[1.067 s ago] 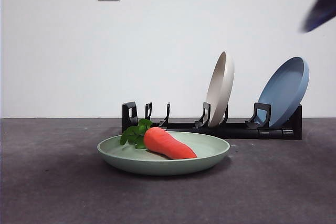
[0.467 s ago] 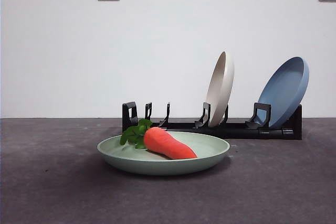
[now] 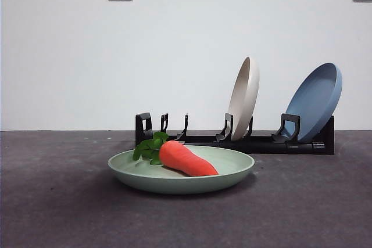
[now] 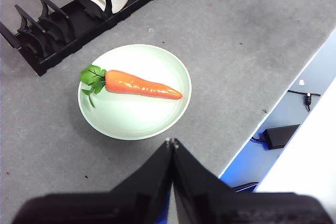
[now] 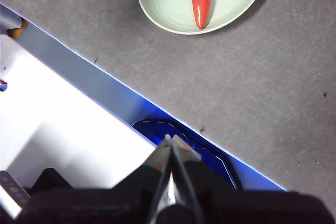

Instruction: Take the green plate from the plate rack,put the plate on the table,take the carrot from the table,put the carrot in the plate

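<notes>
Carrot (image 3: 187, 159) lies in the green plate (image 3: 180, 182) on the table (image 3: 58, 201), before the plate rack (image 3: 232, 140). Left wrist view: left gripper (image 4: 171, 142) pinched together, empty, above the table edge. Right wrist view: right gripper (image 5: 171, 141) likewise closed, empty, off the table.

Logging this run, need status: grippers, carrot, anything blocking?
Left gripper and right gripper shut, empty, pulled back. Carrot lies in green plate on table. Nothing blocking.
</notes>
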